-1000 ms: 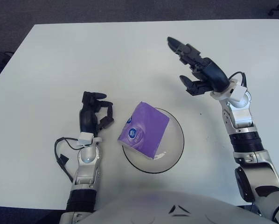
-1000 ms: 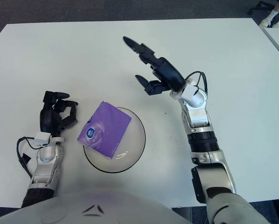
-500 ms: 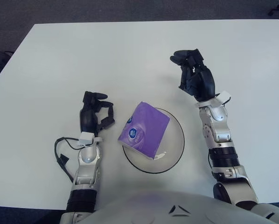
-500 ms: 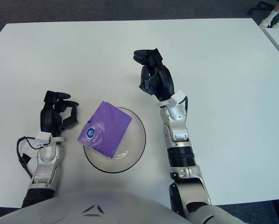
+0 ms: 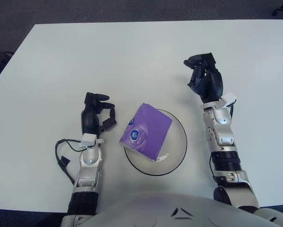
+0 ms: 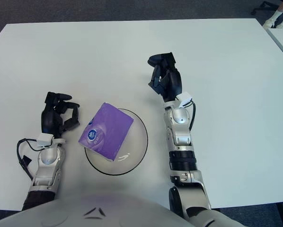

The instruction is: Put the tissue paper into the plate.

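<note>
A purple tissue pack (image 5: 146,130) lies tilted in the white plate (image 5: 177,149), its left end overhanging the plate's left rim. My right hand (image 5: 204,79) is raised to the right of and beyond the plate, fingers curled and holding nothing. To the left of the plate is my left hand (image 5: 95,113), upright with loosely curled fingers, also holding nothing. Neither hand touches the pack.
The white table (image 5: 108,61) stretches out around the plate, with dark floor beyond its far edge. A black cable (image 5: 62,156) loops beside my left forearm near the front edge.
My right hand has pulled back toward me and to the left, and its spread fingers have curled in. The pack, plate and left hand have not moved.
</note>
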